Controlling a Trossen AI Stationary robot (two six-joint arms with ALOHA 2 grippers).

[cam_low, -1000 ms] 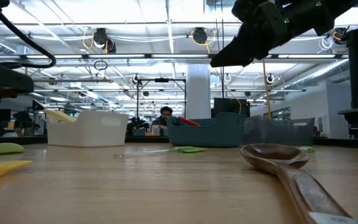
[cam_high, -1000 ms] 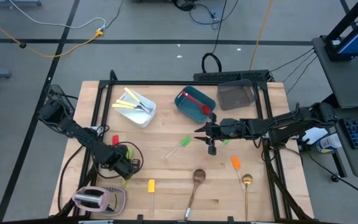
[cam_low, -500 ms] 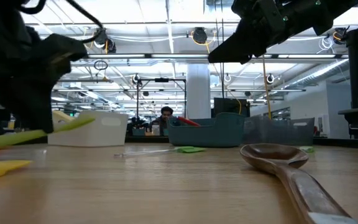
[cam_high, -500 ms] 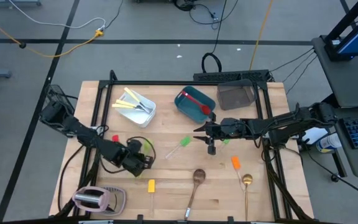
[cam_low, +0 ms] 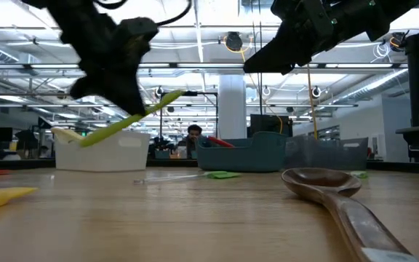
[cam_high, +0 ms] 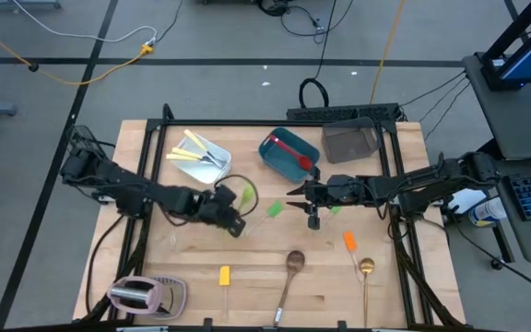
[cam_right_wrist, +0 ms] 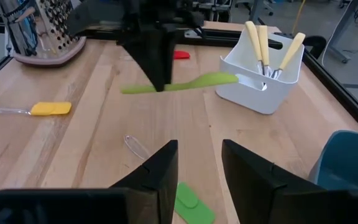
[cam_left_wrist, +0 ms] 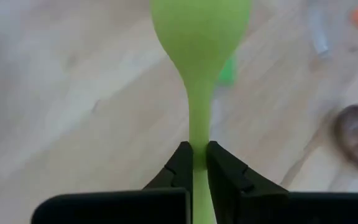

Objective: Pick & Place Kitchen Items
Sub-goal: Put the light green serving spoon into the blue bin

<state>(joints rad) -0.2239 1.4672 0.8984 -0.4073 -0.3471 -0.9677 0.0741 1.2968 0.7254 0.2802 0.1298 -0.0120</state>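
Observation:
My left gripper (cam_high: 235,219) is over the middle of the table, shut on a green spoon (cam_high: 246,195) that is in the air. The low view shows that spoon (cam_low: 126,122) slanting above the table. My right gripper (cam_high: 295,197) hovers open to the right of it, with nothing between its fingers (cam_right_wrist: 166,168). Below it a green spatula (cam_high: 273,211) lies flat on the wood. A yellow spatula (cam_high: 224,275), a wooden spoon (cam_high: 293,264), an orange spatula (cam_high: 349,242) and a gold spoon (cam_high: 366,269) lie near the front edge. My left gripper pinches the green spoon's slim handle (cam_left_wrist: 199,163) between its two fingers, below the bowl (cam_left_wrist: 201,25). The fingers slant down from above and lie across the handle. The spoon is lifted clear of the table and tilted, its bowl end higher.
At the back stand a white tub (cam_high: 212,168) with cream-handled knives, a teal tub (cam_high: 275,157) holding a red spoon, and a smoky-grey tub (cam_high: 350,143). A pinkish rack holding a metal grater sits at the front left corner. A small red item (cam_right_wrist: 180,55) lies at the left.
My left gripper has swung up and toward the table's right and far side, from near the grater to the middle, rolling its wrist. The green spoon, lying on the table at first, has come up with it and now hangs clear and tilted.

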